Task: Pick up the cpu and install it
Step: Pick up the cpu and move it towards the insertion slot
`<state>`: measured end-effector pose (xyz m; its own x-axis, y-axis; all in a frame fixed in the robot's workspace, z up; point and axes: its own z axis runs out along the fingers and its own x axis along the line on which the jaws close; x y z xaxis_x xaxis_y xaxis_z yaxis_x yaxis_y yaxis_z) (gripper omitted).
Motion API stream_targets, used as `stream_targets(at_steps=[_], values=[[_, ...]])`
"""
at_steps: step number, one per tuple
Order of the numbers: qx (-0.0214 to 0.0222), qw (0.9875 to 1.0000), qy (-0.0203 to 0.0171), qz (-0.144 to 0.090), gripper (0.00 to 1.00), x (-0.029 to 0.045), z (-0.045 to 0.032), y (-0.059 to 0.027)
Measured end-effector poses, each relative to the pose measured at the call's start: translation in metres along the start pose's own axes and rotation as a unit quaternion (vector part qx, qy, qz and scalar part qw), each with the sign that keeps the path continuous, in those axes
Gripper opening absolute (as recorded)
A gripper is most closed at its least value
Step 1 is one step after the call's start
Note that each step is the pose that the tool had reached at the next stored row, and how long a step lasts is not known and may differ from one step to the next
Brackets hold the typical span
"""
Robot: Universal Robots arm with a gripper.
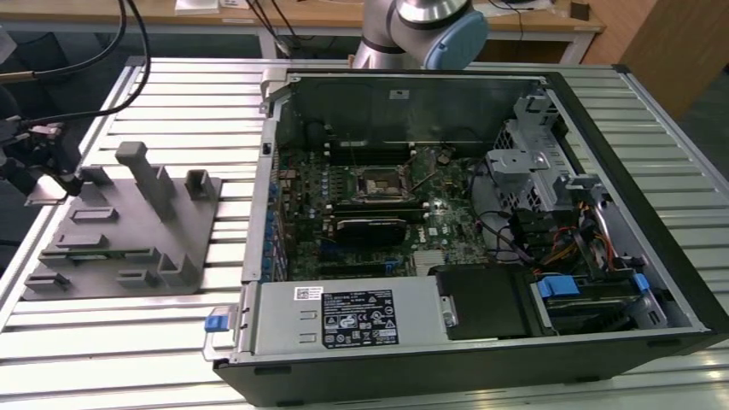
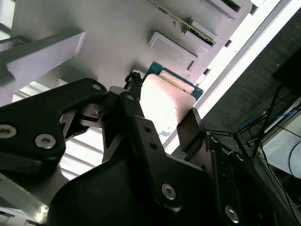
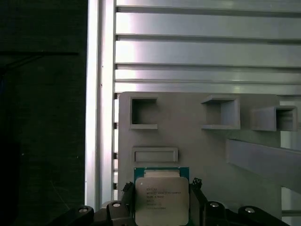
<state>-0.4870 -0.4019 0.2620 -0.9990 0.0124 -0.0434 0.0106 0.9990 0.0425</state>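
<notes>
One gripper (image 3: 161,187) low over grey block (image 3: 202,150), straddling cpu (image 3: 162,203)

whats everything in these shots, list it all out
cpu: one, silver top with green rim, held by the gripper over the fixture block
fixture block: one, grey with upright posts, at the exterior view's left of the case
computer case: one, black, open, mid-table
socket: one, black frame, middle of the board inside the case
power supply: one, silver, near edge of the case
table: one, silver slats, under everything
arm: one, silver and blue, behind the case
gripper: one, black, at the cpu
</notes>
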Motion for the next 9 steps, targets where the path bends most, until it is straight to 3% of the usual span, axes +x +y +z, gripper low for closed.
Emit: stream_targets(at_steps=[9], values=[[0.0, 1.0, -0.0011, 0.0, 0.55, -0.0002, -0.009, 0.0004]])
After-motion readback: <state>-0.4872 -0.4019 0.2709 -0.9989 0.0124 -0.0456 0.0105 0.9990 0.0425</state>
